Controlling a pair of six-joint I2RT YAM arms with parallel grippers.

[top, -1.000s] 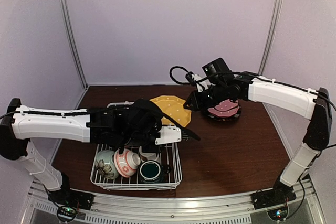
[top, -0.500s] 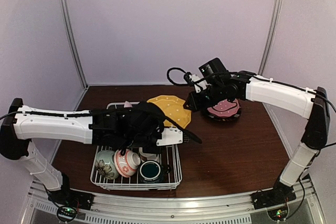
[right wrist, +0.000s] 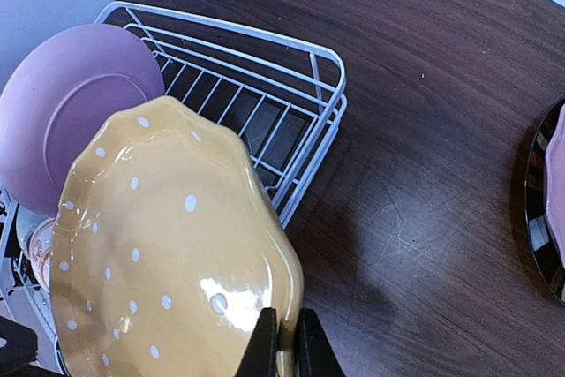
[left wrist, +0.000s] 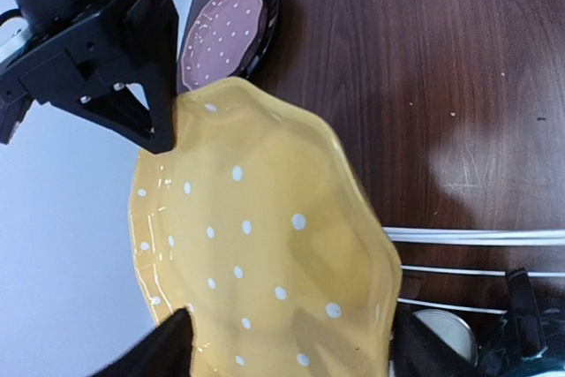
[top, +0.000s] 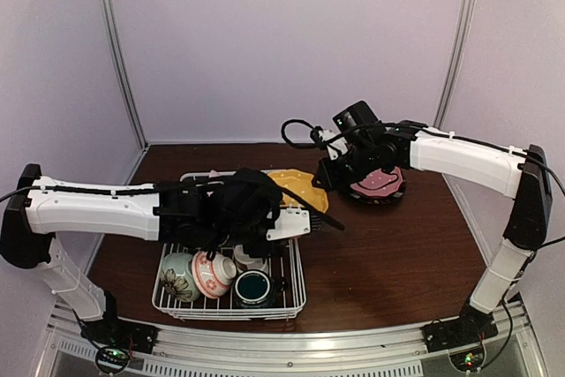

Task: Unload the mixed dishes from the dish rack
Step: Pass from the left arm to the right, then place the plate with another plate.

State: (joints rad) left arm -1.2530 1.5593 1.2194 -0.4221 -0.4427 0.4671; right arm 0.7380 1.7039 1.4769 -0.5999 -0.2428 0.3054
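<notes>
Now clamped by one edge in the right jaws, closed hard on the rim: the yellow-orange ceramic plate with white dots and a wavy rim (right wrist: 168,245). Held in the air, reaching away from those jaws toward the left ones. Flanked at its opposite edge by the left jaws, spread wide, no hold visible.

Just beyond and below the right jaws, the white wire dish rack (right wrist: 341,86), with a plain pink round plate (right wrist: 71,112) standing in it. In front of and below the left jaws, at the rack's near end: a pale-green floral bowl (top: 179,276), a pink-and-white bowl (top: 212,273), a small white cup (top: 252,260), a teal mug (top: 253,289).

Likely trouble from here: slipping or swinging down, owing to a single pinch on a thin glazed edge with the weight far out from the right jaws. Possibly clipping the rack's corner wire or the parted left jaws on the way out, for want of clearance. Possibly landing hard on the pink dotted plate atop a black one (left wrist: 225,33), off to one side of the right jaws.

Beneath everything, a dark brown wood-grain table (right wrist: 424,86), faintly scratched. Around, plain pale lilac walls (top: 291,41) with metal uprights (top: 121,50).
</notes>
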